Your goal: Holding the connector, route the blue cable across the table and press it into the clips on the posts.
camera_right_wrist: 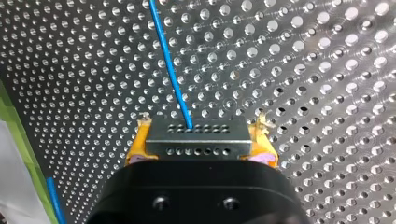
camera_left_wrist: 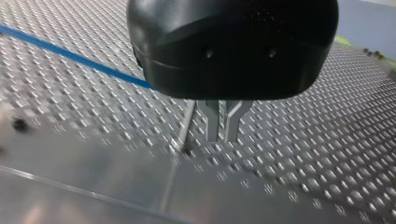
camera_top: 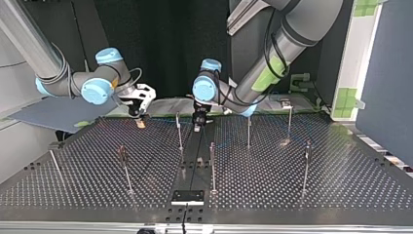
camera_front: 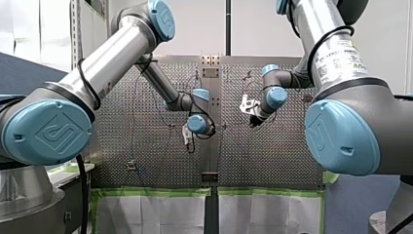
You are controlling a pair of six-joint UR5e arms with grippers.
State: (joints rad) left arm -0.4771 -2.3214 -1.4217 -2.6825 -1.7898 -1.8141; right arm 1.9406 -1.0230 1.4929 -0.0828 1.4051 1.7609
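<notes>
Cable (camera_right_wrist: 170, 70) thin, blue, grey connector (camera_right_wrist: 196, 133) clamped in right tool (camera_right_wrist: 201, 147) — left tool (camera_left_wrist: 223, 136) seemingly closed.

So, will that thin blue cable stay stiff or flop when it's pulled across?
Likely limp rather than stiff: the thin blue cable is very slender. It looks straight leaving the grey metal connector in my right tool, so it probably follows pulls easily.

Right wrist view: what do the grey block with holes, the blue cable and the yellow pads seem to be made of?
Grey rectangular connector block: dull, flat-faced, neat hole rows; plastic or metal, hard to tell. Thin blue cable: smooth, even colour, likely plastic sheathing. Yellow pads on my right gripper: soft-looking, ragged at the tips, probably rubber or foam.
</notes>
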